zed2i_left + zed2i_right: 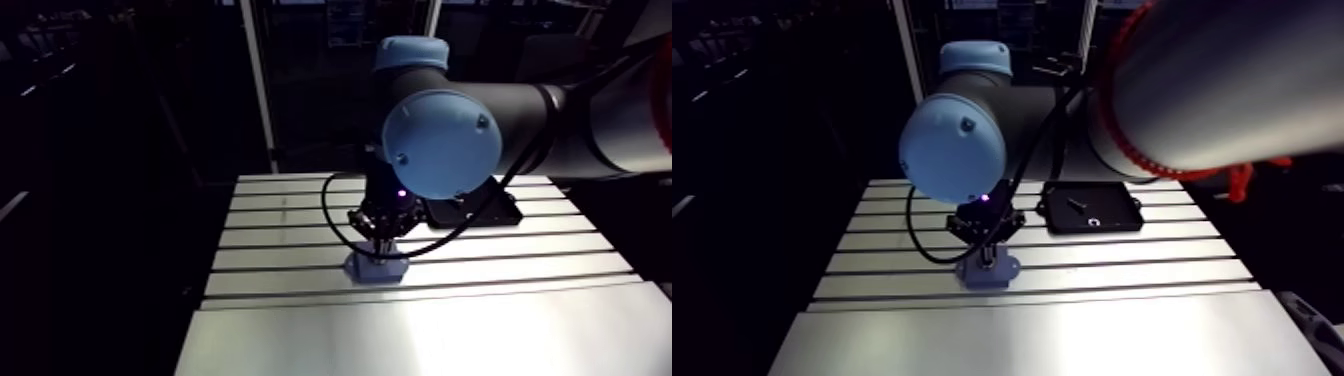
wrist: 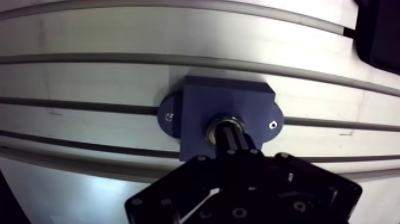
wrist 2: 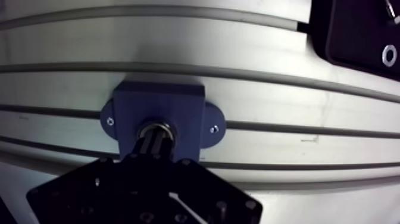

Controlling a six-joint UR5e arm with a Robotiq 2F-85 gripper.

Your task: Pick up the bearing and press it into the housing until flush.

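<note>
Pressing step in hand. Gripper (image 2: 228, 130), fingers closed together and holding nothing, bears on the bearing (image 2: 236, 121) sitting in the housing (image 2: 199, 110) at mid-table (image 2: 89, 83). Flushness unconfirmed; next move calls for straight downward pressure.

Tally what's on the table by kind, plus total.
Blue plastic housing block: 1
Silver metal bearing ring, in the housing's bore: 1
Flat black tray: 1
Small pale ring in the tray: 1
Small dark screw-like piece in the tray: 1
Total: 5

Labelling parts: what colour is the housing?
The housing is bluish purple, clearest in the wrist view.
</note>
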